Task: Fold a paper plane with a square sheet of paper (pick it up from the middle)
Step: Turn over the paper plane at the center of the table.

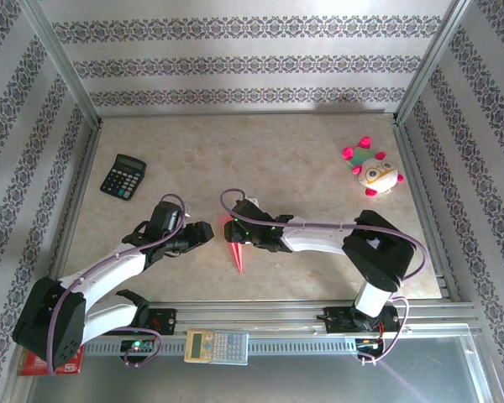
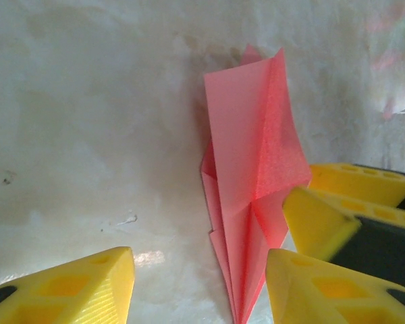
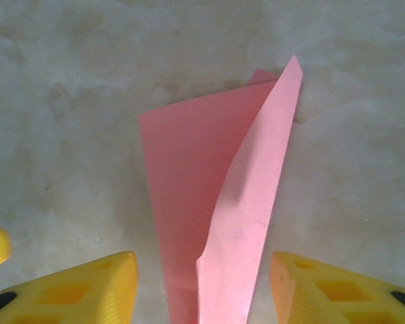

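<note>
The paper plane [image 1: 236, 246] lies mid-table [image 1: 319, 159], its nose towards the near edge and one wing flap standing up; folding seems nearly finished. The left claw [image 2: 197, 266] and right claw [image 3: 202, 263] both gape partway, straddling it and holding nothing; next that flap probably needs pressing flat; there is open room left and far.

You're in a robotics lab test cell, not a home: the stone-look table [image 1: 319, 151] is boxed in by aluminium frame posts [image 1: 60, 63] and flat panels of striped wallpaper [image 1: 235, 63]. 2 white arms, the left arm [image 1: 109, 273] and the right arm [image 1: 319, 238], trail purple cables and are bolted to a slotted metal rail [image 1: 302, 345] at the near edge. Loose props, a calculator [image 1: 123, 176] and a plush toy [image 1: 375, 174], lie on the table.
</note>
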